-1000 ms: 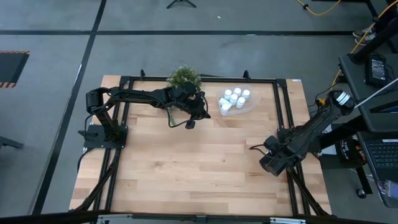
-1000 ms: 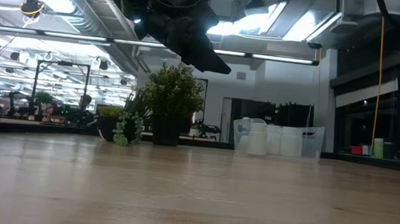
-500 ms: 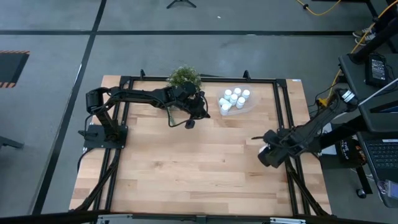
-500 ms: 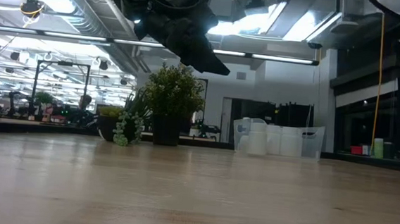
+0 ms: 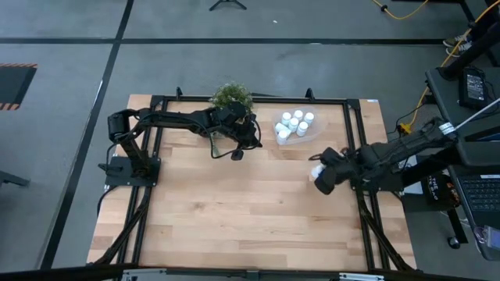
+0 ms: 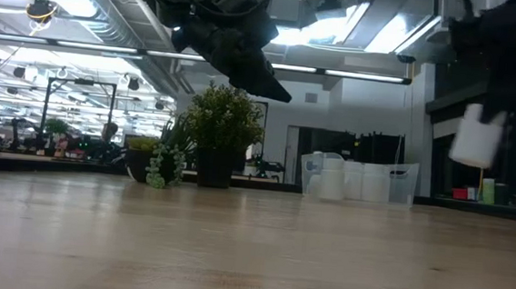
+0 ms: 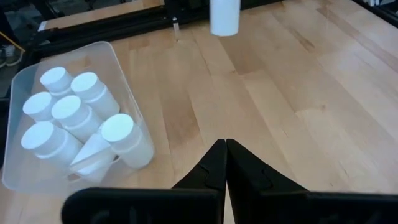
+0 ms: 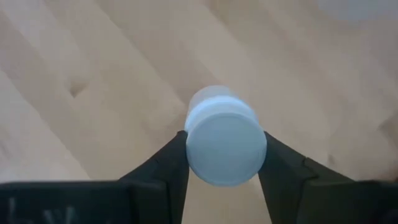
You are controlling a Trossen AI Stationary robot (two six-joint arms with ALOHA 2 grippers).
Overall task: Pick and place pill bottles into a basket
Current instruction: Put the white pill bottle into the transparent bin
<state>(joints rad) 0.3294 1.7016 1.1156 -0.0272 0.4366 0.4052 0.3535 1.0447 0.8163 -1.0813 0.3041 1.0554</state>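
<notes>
Pill bottle [image 8: 224, 144] | clamped btwn right end effector [image 8: 222, 163] fingers | above table [image 5: 234, 203]

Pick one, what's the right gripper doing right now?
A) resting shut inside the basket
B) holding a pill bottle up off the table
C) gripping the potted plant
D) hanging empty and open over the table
B: the right wrist view shows the right gripper with its fingers clamped on either side of a white pill bottle, and the low view shows that bottle hanging well above the tabletop.
</notes>
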